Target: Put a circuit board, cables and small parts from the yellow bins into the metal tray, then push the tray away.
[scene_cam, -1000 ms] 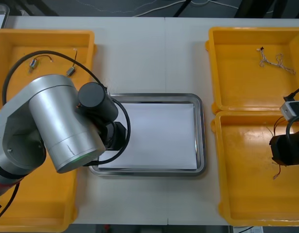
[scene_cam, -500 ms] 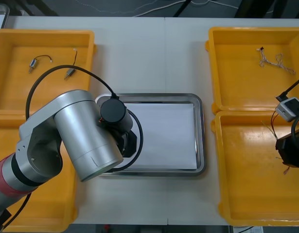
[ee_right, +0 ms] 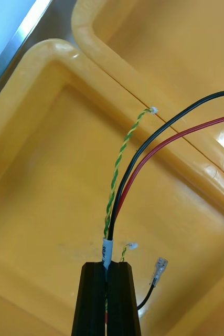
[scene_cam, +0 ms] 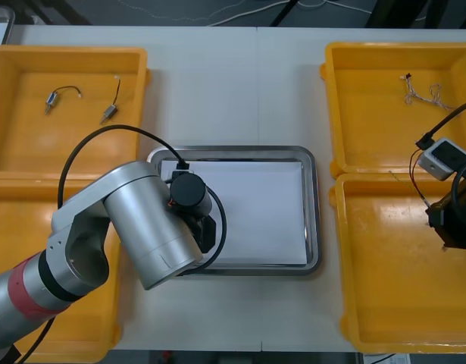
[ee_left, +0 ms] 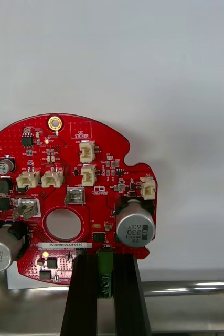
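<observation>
My left gripper is shut on a green connector at the edge of a round red circuit board. The board hangs over the white inside of the metal tray, just past its shiny rim. From the front, the left arm covers the tray's left part, and the board is hidden beneath the wrist. My right gripper is shut on a bundle of cables: black, red, and twisted green and yellow. It holds them above the near right yellow bin, at the front view's right edge.
Two small metal parts lie in the far left bin. A tangle of thin cables rests in the far right bin. The near right bin's floor is bare.
The left arm has come lower over the tray's left part. The right gripper has lifted and shifted slightly away, trailing the cables.
</observation>
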`<state>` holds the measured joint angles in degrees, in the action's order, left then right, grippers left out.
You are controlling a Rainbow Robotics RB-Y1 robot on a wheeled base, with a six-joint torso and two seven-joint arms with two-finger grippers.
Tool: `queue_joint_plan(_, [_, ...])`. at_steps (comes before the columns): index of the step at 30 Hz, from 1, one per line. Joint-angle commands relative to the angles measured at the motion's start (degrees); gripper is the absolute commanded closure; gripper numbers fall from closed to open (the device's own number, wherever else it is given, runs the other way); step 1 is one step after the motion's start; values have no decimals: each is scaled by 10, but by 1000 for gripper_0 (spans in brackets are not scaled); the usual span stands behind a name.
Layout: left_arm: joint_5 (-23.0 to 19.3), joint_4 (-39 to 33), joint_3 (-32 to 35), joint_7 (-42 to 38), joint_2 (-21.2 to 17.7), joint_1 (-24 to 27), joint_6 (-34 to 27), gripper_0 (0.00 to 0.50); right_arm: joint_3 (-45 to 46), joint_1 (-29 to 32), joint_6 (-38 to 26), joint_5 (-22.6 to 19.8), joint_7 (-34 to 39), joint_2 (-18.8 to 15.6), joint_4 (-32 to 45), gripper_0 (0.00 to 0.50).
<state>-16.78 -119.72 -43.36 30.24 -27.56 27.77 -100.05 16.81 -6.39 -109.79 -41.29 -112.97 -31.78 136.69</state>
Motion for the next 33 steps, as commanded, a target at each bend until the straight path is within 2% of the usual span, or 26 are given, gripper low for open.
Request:
queue_joint_plan(1, [13, 2, -22, 53, 25, -10, 11, 500, -1, -8, -2, -9, -28, -21, 31, 500])
queue_joint_plan(21, [51, 3, -47, 55, 23, -40, 18, 500, -18, 7, -2, -18, -12, -21, 72, 500])
queue_joint_plan(22, [52, 3, -47, 55, 24, -40, 18, 487, -19, 7, -2, -20, -12, -21, 69, 500])
queue_joint_plan(23, [52, 3, -47, 55, 24, -40, 18, 452, -20, 7, -2, -20, -12, -21, 67, 500])
queue_joint_plan(25, [54, 3, -48, 54, 24, -40, 18, 251, -22, 7, -2, -22, -11, -21, 62, 500])
queue_joint_plan(26, [56, 2, -48, 54, 23, -40, 19, 192, -25, 7, -2, -23, -11, -21, 60, 500])
queue_joint_plan(29, [56, 2, -45, 54, 23, -39, 21, 107, -27, 7, -2, -24, -10, -21, 59, 500])
queue_joint_plan(31, [56, 2, -45, 54, 23, -39, 21, 107, -27, 7, -2, -24, -10, -21, 59, 500])
queue_joint_plan(32, [55, -1, -41, 54, 23, -37, 21, 53, -27, 7, -2, -24, -10, -21, 59, 500])
queue_joint_plan(33, [56, -3, -39, 54, 24, -36, 21, 44, -27, 7, -2, -24, -10, -21, 59, 500])
